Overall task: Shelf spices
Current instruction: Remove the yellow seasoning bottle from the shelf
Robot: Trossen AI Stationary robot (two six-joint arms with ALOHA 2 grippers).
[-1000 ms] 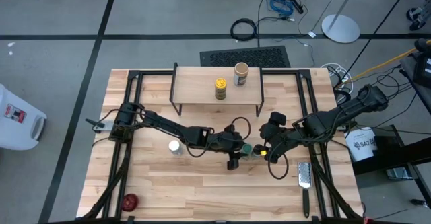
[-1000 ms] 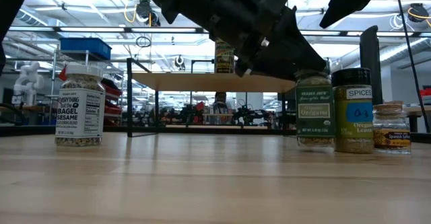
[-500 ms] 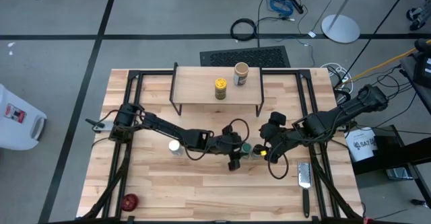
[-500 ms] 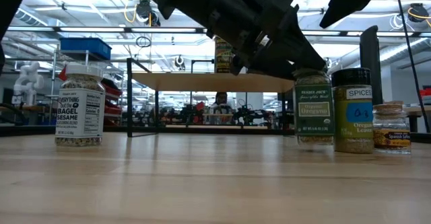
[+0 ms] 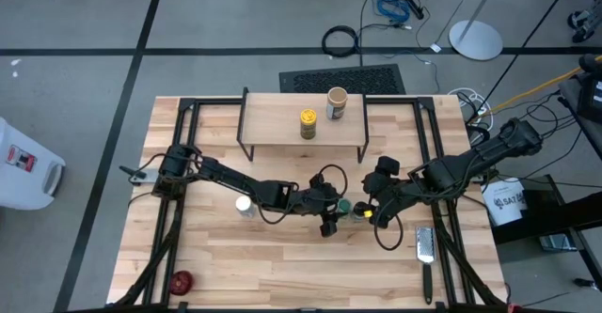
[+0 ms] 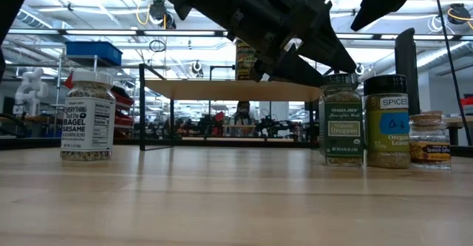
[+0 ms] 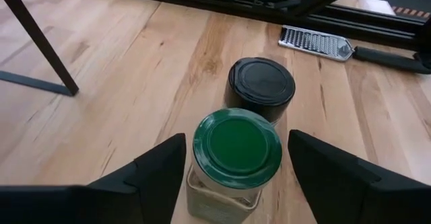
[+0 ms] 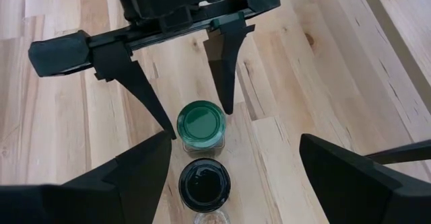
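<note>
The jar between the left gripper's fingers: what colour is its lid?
Green lid, clearest in the left wrist view.

This is a big robot lab. Behind the wood table [image 6: 222, 202] are bright ceiling lights [image 6: 96, 17], metal racks with a blue bin [image 6: 92, 52], and cables [image 5: 390, 3] on the grey floor at 12 o'clock.

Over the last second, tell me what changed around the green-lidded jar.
The left gripper opened wider around the green-lidded jar, fingers open on either side, and the jar slid slightly away from the black-lidded jar in the low view. The right gripper, the two jars on the shelf and the white-capped jar stayed put.
</note>
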